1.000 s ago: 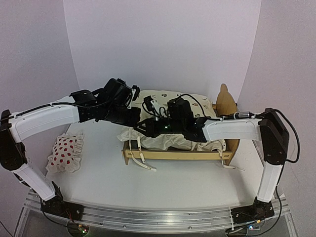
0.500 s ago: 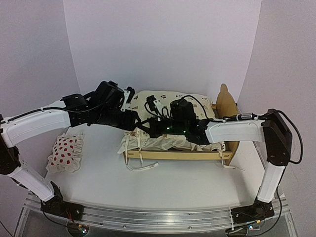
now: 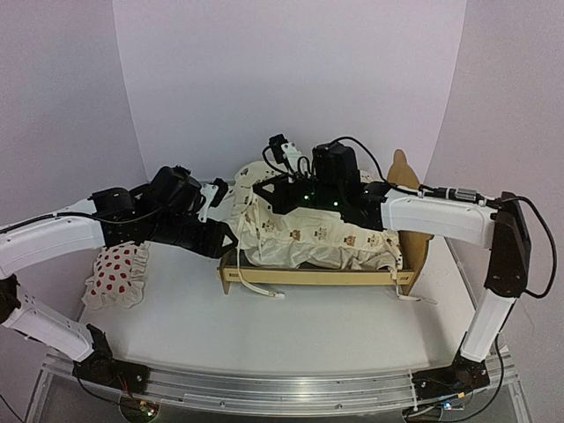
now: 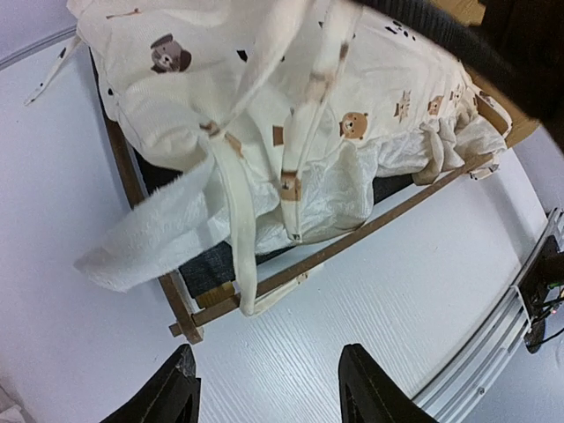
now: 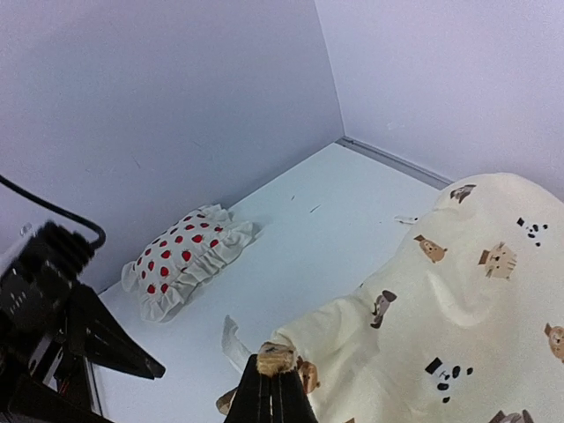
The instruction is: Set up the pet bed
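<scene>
The pet bed is a light plywood frame in mid-table, with its bear-ear headboard at the right end. A cream cushion printed with bear faces lies in it. My right gripper is shut on the cushion's left edge and holds that end up off the frame. In the right wrist view the right gripper pinches a fold of the cushion. My left gripper is open and empty beside the bed's left end. In its own view the left gripper hangs over bare table near the frame's corner.
A small white pillow with red spots lies at the table's left. White tie straps hang from the cushion over the bed's front rail onto the table. The table's metal front rail runs along the near edge.
My right gripper shut on the cushion's edge and rose, lifting its left end. My left gripper opened, let go of the cushion and drew back left and down.
</scene>
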Available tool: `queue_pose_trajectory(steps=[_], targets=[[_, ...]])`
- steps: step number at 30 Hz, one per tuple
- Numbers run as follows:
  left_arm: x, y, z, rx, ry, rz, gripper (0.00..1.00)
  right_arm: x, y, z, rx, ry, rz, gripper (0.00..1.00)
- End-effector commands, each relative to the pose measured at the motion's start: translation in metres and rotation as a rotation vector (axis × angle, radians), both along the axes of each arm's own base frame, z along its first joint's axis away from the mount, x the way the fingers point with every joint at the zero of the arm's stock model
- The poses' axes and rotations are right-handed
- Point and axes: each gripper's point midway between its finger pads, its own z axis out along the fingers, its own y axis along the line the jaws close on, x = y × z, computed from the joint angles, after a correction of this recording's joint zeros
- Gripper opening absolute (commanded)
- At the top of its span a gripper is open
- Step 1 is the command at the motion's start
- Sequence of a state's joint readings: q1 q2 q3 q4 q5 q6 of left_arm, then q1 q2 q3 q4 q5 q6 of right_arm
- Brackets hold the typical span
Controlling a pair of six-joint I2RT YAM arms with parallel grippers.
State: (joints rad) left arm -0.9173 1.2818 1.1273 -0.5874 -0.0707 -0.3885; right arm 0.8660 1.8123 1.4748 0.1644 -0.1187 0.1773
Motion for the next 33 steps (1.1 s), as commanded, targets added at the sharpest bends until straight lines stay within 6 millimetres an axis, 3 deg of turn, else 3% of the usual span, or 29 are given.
queue_pose_trajectory(steps=[1, 12, 20, 23, 25, 29, 33], targets=[[-0.002, -0.016, -0.005, -0.032, -0.001, -0.065, 0.54, 0.01, -0.02, 0.055, 0.038, -0.084, -0.058, 0.0], [0.028, -0.045, -0.046, 0.019, -0.012, -0.049, 0.46, 0.015, -0.035, 0.058, 0.036, -0.084, -0.086, 0.0], [0.039, -0.05, -0.068, 0.08, 0.027, -0.01, 0.32, 0.015, -0.038, 0.06, 0.029, -0.096, -0.09, 0.0], [0.039, -0.051, -0.071, 0.083, 0.032, -0.007, 0.15, 0.015, -0.04, 0.058, 0.024, -0.099, -0.093, 0.0], [0.04, -0.054, -0.068, 0.077, 0.033, -0.007, 0.01, 0.015, -0.041, 0.058, 0.02, -0.102, -0.097, 0.0], [0.042, -0.061, -0.045, 0.057, -0.002, -0.005, 0.0, 0.016, -0.048, 0.06, 0.012, -0.111, -0.116, 0.0], [0.049, -0.069, -0.007, -0.008, -0.072, 0.002, 0.0, 0.019, -0.06, 0.061, -0.003, -0.118, -0.158, 0.0]])
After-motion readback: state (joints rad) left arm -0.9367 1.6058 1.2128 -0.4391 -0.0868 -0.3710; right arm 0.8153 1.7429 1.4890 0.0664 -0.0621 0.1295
